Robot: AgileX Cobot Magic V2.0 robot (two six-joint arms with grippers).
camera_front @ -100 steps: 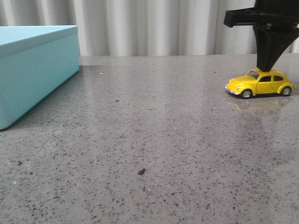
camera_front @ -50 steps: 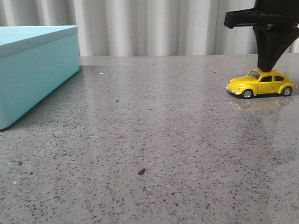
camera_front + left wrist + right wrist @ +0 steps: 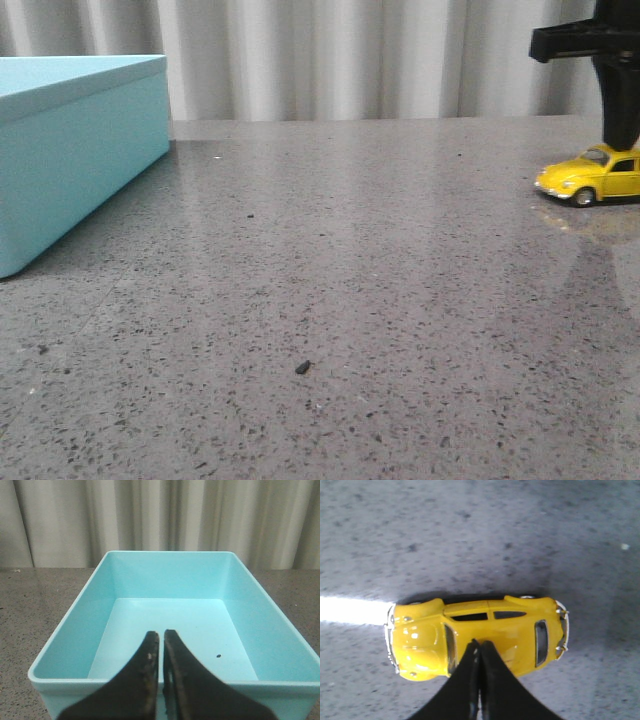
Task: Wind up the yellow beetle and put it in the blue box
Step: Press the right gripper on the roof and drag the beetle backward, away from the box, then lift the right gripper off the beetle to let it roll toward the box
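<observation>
Grey speckled stone-look table (image 3: 330, 290), polished enough to mirror a yellow smear under the car; pleated pale curtain (image 3: 330, 60) behind it.

Beetle (image 3: 592, 176) sits on its wheels at the far right of the table, rear cut off by the front view's edge, nose pointing toward the box. Glossy rounded yellow shell, dark windows, silver bumpers, black tyre with silver hub. Well apart from the box (image 3: 75, 150), which stands at the far left: matte turquoise, plain flat walls, rounded rim, open top. Left wrist view shows its smooth interior with one small dark speck (image 3: 218, 656) on the floor.

Right gripper (image 3: 479, 652): black tapered fingers pressed together tip to tip, pointing down onto the roof by the windscreen; tips appear to touch the roof, nothing between them. Front view shows its black body (image 3: 610, 80) directly above the car.

Left gripper (image 3: 161, 645): black fingers pressed together, scuffed tips, above the near rim of the box, holding nothing.

Small dark crumb (image 3: 302, 368) lies on the table mid-foreground.
</observation>
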